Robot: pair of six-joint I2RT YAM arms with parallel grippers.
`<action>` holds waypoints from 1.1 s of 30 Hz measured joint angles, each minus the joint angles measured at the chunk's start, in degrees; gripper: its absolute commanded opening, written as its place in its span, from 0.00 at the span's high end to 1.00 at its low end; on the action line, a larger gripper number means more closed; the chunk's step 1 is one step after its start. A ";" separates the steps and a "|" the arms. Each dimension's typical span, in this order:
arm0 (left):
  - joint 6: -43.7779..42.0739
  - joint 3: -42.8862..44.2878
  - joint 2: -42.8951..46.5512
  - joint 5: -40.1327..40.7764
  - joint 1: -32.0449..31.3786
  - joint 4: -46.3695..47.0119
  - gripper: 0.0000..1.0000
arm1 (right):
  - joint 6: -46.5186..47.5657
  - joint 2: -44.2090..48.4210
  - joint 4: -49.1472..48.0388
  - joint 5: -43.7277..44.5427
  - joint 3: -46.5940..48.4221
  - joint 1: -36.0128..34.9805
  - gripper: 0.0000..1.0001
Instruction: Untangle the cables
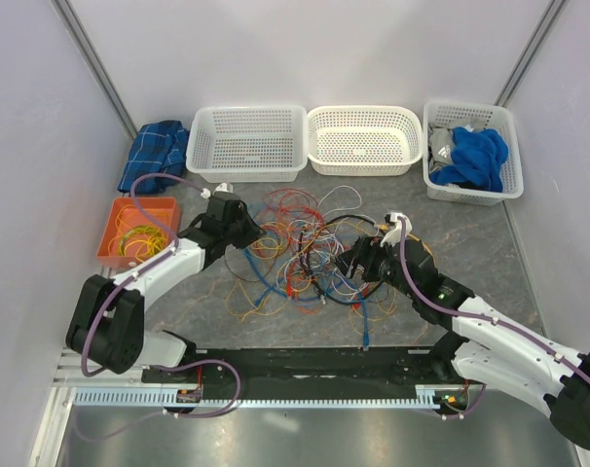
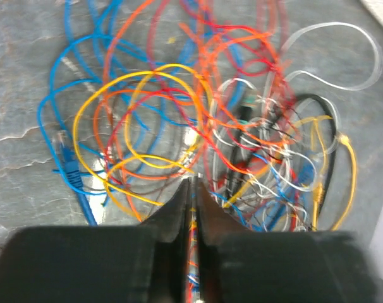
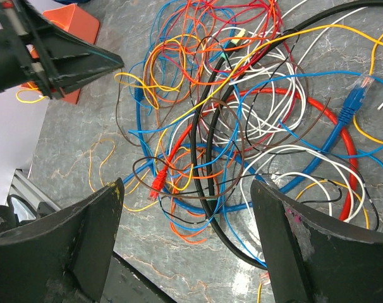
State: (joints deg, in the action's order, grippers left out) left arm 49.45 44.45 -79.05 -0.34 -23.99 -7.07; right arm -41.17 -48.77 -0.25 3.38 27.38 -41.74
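Grey marbled surface (image 1: pixel 529 282) lies between pale walls, with three white baskets (image 1: pixel 363 110) along its far edge; the right-hand one holds a blue towel (image 1: pixel 475 156). An orange tray (image 1: pixel 115 219) sits at the left. The cables (image 1: pixel 310 248) sprawl in one tangled heap at the middle of the surface, between the two arms: thin yellow, orange, red, blue and white strands, with a thicker black loop (image 3: pixel 207 145) running through them. The left gripper (image 1: pixel 254 233) is at the heap's left edge; in its wrist view its jaws are pressed together, with thin coloured strands showing through the slit. The right gripper (image 1: pixel 351 263) hangs over the heap's right side with its jaws spread wide, holding nothing, the cables lying below the gap.
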 measured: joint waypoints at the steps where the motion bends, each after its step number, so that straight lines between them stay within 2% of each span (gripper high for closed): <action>1: -0.04 0.00 0.90 -0.31 -0.09 0.02 0.98 | 0.00 0.09 0.09 0.04 0.00 0.00 0.11; 6: -0.04 0.00 3.17 -2.10 -0.55 0.37 0.98 | 0.04 1.60 0.76 0.22 0.00 0.00 0.11; 7: -0.04 -0.02 3.67 -2.80 -0.63 0.37 0.73 | 0.09 2.08 1.16 0.39 0.00 0.00 0.11; 9: -0.61 -0.02 4.85 -3.39 -0.79 0.37 0.46 | 0.39 3.06 1.81 0.68 0.00 0.00 0.11; 10: -1.11 -0.02 5.90 -3.91 -0.85 0.33 0.02 | 0.48 3.54 2.19 0.96 0.00 0.00 0.11; 16: -7.02 0.00 11.69 -4.63 -1.99 -0.09 0.00 | 0.98 5.49 3.61 2.12 0.00 0.00 0.11; 20: -7.41 -0.48 11.65 -4.90 -2.40 0.02 0.00 | 1.09 5.35 3.85 2.56 0.00 0.00 0.11; 27: 0.63 -6.29 10.51 -5.03 -5.09 1.31 0.01 | 1.16 4.68 3.91 2.58 0.00 0.00 0.10; 33: 11.21 -8.55 9.11 0.92 -7.87 4.83 0.01 | 1.49 4.11 3.74 2.75 0.00 0.00 0.10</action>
State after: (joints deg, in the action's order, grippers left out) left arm 60.66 35.90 -69.93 0.58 -31.86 -2.24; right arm -39.68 -44.66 3.49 6.13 27.38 -41.74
